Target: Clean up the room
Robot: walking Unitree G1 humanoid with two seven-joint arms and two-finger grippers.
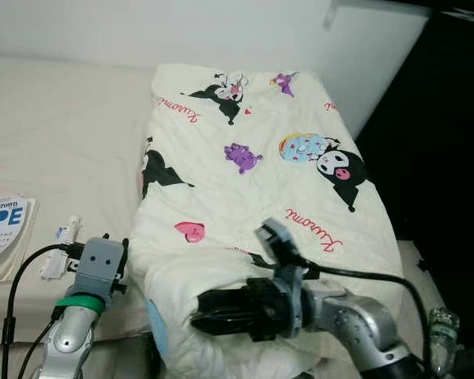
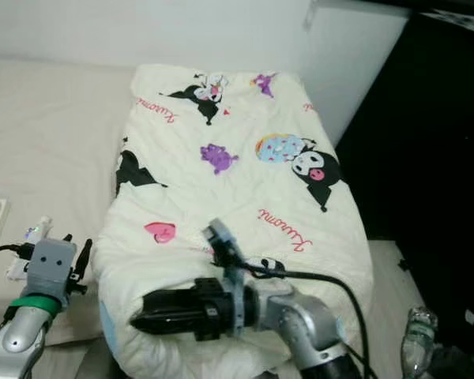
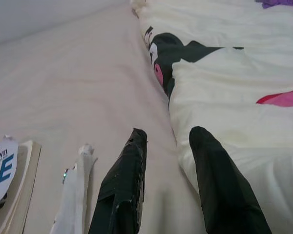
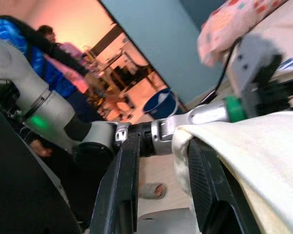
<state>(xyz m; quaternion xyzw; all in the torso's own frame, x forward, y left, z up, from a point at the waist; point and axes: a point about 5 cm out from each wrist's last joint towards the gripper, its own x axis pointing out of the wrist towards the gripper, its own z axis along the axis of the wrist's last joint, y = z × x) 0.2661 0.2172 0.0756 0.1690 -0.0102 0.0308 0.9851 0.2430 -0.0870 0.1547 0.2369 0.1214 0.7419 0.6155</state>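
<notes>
Plastic bottle beside dark cabinet

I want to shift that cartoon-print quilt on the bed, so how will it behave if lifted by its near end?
The quilt looks puffy and wrinkled, so probably light but floppy. Held by the right gripper at its near edge, the far end would likely sag. Its cloth cover may bunch rather than slip.

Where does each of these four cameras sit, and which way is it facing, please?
Left eye: on the head, looking down at the quilt on the bed; both arms show.
Right eye: beside it, same scene; right hand lies at the quilt's near edge.
Left wrist: along the open left hand across the bed, book alongside.
Right wrist: along the open right hand, quilt edge between its fingers, facing the left arm and room.
All four share the quilt.
</notes>
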